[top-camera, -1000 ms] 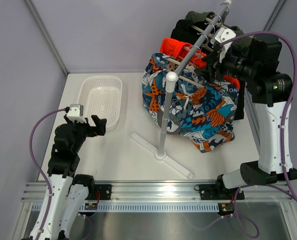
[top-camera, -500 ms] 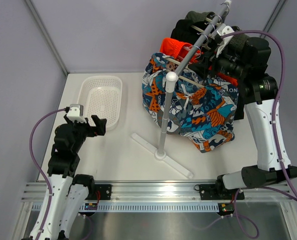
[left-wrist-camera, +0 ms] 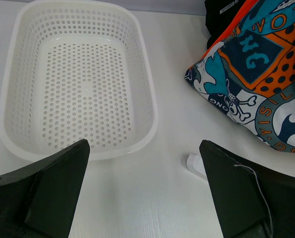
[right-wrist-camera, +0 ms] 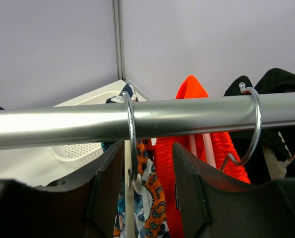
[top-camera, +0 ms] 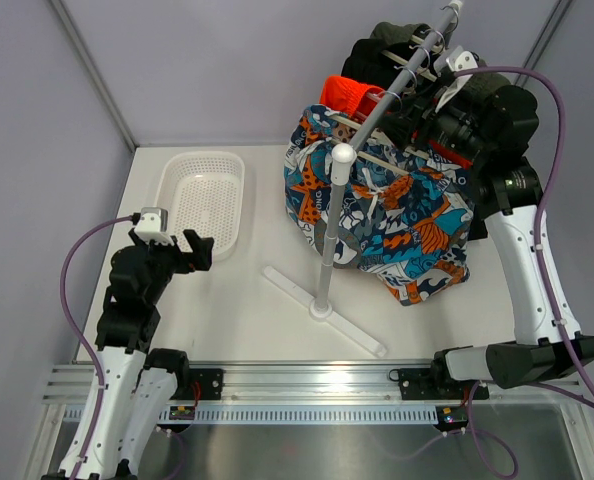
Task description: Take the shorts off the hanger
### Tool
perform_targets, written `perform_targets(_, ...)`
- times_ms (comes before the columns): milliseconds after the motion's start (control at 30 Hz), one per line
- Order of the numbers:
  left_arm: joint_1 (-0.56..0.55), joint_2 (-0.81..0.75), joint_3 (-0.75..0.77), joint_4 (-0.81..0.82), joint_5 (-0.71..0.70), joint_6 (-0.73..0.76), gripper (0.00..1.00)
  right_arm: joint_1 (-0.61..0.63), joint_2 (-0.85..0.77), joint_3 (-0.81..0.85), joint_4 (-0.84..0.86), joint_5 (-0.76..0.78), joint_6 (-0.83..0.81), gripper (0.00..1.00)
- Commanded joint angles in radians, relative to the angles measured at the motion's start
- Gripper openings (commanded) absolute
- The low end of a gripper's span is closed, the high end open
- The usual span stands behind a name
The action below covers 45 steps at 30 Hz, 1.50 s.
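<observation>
The patterned shorts (top-camera: 387, 215) hang from a hanger on the grey rail (top-camera: 397, 92). The plain orange shorts (top-camera: 352, 97) hang just behind them. My right gripper (top-camera: 410, 122) is up at the rail. In the right wrist view it (right-wrist-camera: 147, 166) is open just below the rail (right-wrist-camera: 187, 116). The patterned shorts' metal hanger hook (right-wrist-camera: 130, 129) stands between its fingers, close to the left finger (right-wrist-camera: 105, 178). The orange shorts (right-wrist-camera: 192, 91) hang behind. My left gripper (top-camera: 199, 248) is open and empty, well above the table beside the basket; it also shows in the left wrist view (left-wrist-camera: 143, 148).
A white perforated basket (top-camera: 199, 156) sits at the back left, empty (left-wrist-camera: 147, 114). The rack's white cross foot (top-camera: 357, 335) lies mid-table under its pole (top-camera: 332, 230). Black garments (top-camera: 377, 50) and a dark one (top-camera: 492, 90) hang further back on the rail.
My right arm has swung left towards the rail, bringing its gripper under the rail around the hanger hook. The left arm has not moved.
</observation>
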Motion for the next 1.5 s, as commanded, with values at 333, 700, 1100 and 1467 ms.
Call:
perform_targets(333, 0.001, 0.008, 0.034, 0.022, -0.011, 0.013, 0.99, 0.010, 0.011, -0.032, 0.151, -0.063, 0.068, 0.32)
perform_targets(700, 0.001, 0.005, 0.034, 0.021, -0.011, 0.013, 0.99, 0.006, -0.001, 0.008, 0.090, -0.071, 0.055, 0.00)
perform_targets(1100, 0.001, 0.001, 0.034, 0.022, -0.009, 0.013, 0.99, -0.069, -0.051, 0.099, -0.023, -0.105, 0.053, 0.00)
perform_targets(1467, 0.001, 0.002, 0.034, 0.025, -0.003, 0.015, 0.99, -0.132, -0.063, 0.112, -0.062, -0.178, 0.056, 0.00)
